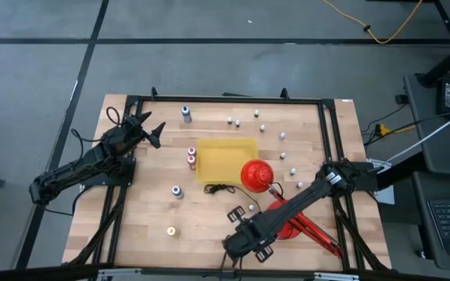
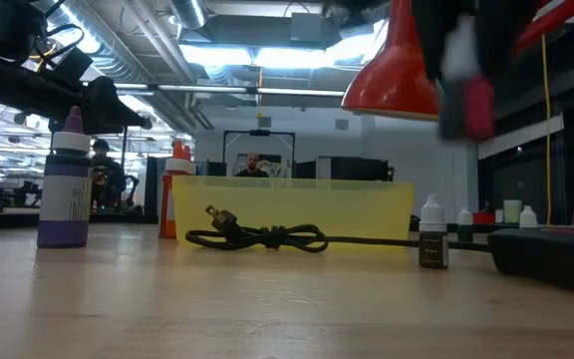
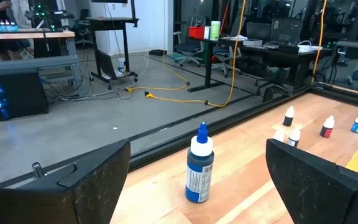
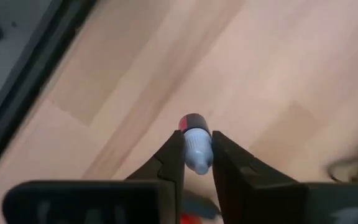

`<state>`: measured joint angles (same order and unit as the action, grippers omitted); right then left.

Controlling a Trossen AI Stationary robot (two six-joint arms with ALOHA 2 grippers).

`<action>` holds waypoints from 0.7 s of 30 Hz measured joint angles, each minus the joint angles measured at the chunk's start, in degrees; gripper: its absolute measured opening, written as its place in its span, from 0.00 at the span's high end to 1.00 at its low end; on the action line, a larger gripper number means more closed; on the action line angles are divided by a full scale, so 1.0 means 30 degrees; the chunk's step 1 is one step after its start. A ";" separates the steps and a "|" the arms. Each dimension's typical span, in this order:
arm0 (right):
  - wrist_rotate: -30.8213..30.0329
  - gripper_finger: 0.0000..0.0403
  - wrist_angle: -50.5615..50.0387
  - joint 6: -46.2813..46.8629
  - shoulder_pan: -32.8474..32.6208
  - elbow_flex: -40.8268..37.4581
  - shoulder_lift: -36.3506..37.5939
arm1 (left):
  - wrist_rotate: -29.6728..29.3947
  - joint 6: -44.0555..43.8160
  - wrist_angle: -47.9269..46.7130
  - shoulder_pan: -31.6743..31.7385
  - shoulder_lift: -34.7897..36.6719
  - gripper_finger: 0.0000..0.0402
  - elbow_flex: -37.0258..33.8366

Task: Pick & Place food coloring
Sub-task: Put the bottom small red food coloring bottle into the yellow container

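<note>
From above, the right gripper point(image 1: 235, 212) sits near the front edge of the table point(image 1: 147, 226), and the yellow tray point(image 1: 226, 160) lies ahead of its fingers, toward the table's middle, beside a red disc point(image 1: 256, 175). The left gripper point(image 1: 156, 133) waits near the far left, jaws spread, with a blue-topped bottle point(image 1: 185, 114) just ahead of its fingertips. The low view shows a purple-labelled bottle point(image 2: 65, 189) standing upright, apart from the tray point(image 2: 297, 209) and the black cord point(image 2: 262, 237). In the left wrist view the blue-topped bottle point(image 3: 199, 165) stands upright between and beyond the wide-open fingers point(image 3: 92, 180). In the right wrist view the fingers point(image 4: 173, 158) pinch a small food coloring bottle point(image 4: 196, 146), its long axis running forward along them, body outermost. The right arm has the carry, I judge; the tray is a likely target.
</note>
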<state>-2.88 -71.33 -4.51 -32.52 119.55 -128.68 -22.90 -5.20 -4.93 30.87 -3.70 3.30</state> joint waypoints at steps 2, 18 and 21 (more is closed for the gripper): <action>-0.0004 0.85 -0.0598 0.0194 0.0241 0.1313 0.0000 | 0.0002 -0.0005 0.0000 -0.0001 0.0004 0.09 -0.0005; -0.1200 0.84 -0.2531 -0.0647 0.4243 0.5171 0.1723 | 0.0011 -0.0005 0.0015 0.0001 0.0007 0.10 -0.0005; -0.1207 0.84 -0.1953 -0.1429 0.5354 0.5123 0.1962 | 0.0010 -0.0005 0.0008 -0.0005 0.0007 0.09 -0.0005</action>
<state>-6.50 -77.19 -8.80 -16.46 134.92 -122.80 -22.87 -5.21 -4.91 30.85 -3.68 3.29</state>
